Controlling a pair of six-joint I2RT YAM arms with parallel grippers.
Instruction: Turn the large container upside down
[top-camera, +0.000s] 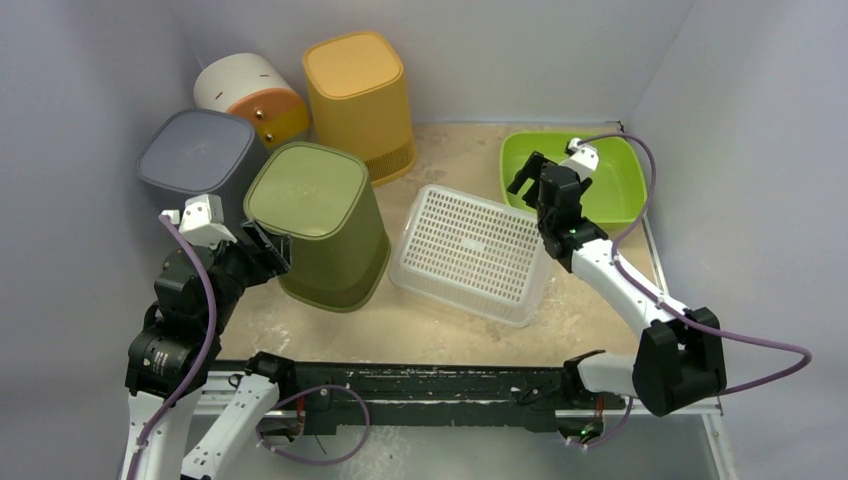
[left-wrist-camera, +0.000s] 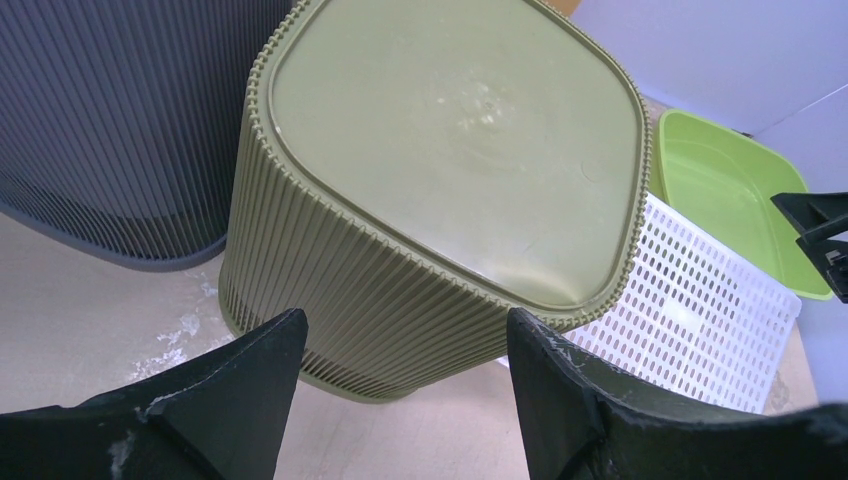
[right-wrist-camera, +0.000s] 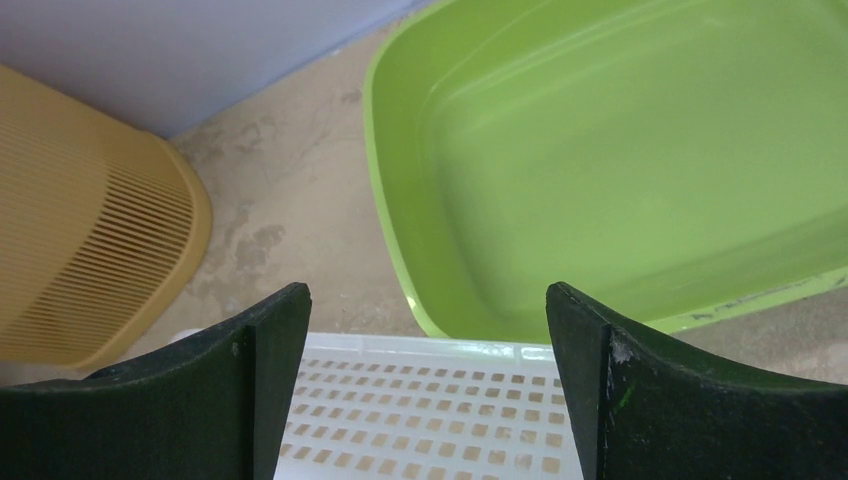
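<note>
A lime green tray (top-camera: 622, 190) stands open side up at the back right; it also shows in the right wrist view (right-wrist-camera: 600, 150) and the left wrist view (left-wrist-camera: 720, 190). An olive ribbed bin (top-camera: 318, 225) stands bottom up at centre left, filling the left wrist view (left-wrist-camera: 450, 150). My left gripper (top-camera: 268, 250) is open and empty just left of the olive bin, not touching it (left-wrist-camera: 400, 340). My right gripper (top-camera: 545, 172) is open and empty over the far edge of a white perforated basket (right-wrist-camera: 430, 400), beside the tray's near rim (right-wrist-camera: 428, 320).
The white basket (top-camera: 470, 250) lies bottom up at the centre. A grey bin (top-camera: 200, 155) and a yellow bin (top-camera: 358, 100) stand bottom up at the back left. A white-and-orange bin (top-camera: 250, 95) lies on its side behind them. Walls close in on three sides.
</note>
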